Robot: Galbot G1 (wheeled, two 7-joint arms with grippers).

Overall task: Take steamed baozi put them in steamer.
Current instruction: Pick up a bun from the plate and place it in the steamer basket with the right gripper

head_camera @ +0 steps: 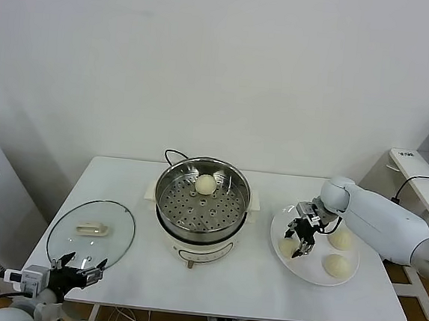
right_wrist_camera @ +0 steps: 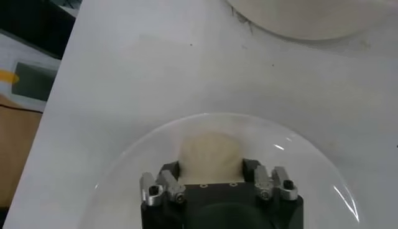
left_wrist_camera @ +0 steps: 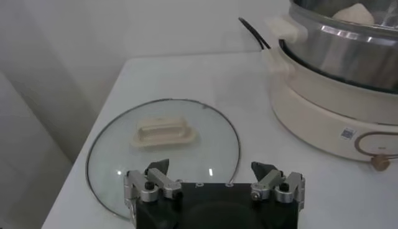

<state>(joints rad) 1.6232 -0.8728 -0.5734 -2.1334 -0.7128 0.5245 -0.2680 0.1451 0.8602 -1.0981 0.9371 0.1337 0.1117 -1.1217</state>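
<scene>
The steel steamer (head_camera: 168, 195) stands on its cream cooker base at the table's middle, with one baozi (head_camera: 206, 184) at its far side; the steamer also shows in the left wrist view (left_wrist_camera: 336, 43). Three baozi lie on the white plate (head_camera: 306, 268) at the right: one (head_camera: 288, 247) nearest the steamer, two others (head_camera: 340, 239) (head_camera: 337, 266) beyond it. My right gripper (head_camera: 301, 245) is down on the nearest bun. In the right wrist view my right gripper (right_wrist_camera: 210, 167) has its fingers against both sides of that baozi (right_wrist_camera: 210, 146), which rests on the plate (right_wrist_camera: 124, 180).
The glass lid (head_camera: 92, 232) with a cream handle lies flat at the table's front left. My left gripper (head_camera: 85, 263) waits open at the front left edge, just short of the lid (left_wrist_camera: 161, 149). A black cord (head_camera: 173, 155) runs behind the cooker.
</scene>
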